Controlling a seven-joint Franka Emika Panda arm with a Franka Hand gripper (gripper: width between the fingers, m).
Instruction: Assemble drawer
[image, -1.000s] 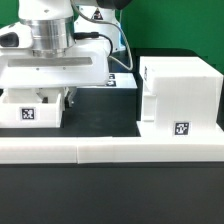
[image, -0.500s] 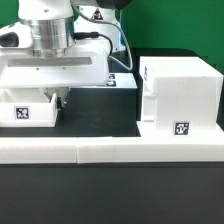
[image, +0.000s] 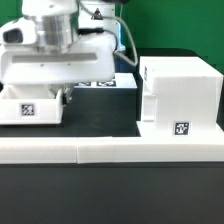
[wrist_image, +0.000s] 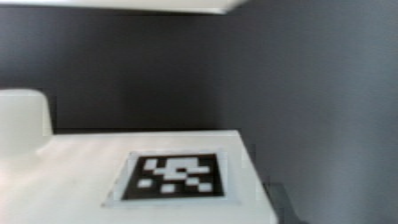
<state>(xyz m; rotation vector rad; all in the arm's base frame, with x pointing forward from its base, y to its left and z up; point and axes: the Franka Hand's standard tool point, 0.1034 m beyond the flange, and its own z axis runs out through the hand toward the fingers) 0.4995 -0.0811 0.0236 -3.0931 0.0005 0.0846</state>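
1 tray (image: 52, 112) (tag (image: 27, 112) toward camera) is held in the gripper near housing (image: 185, 90).

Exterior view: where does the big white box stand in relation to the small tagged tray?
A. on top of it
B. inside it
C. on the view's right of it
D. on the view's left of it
C: the big white box stands at the exterior view's right and the tray at its left, with a gap between them.
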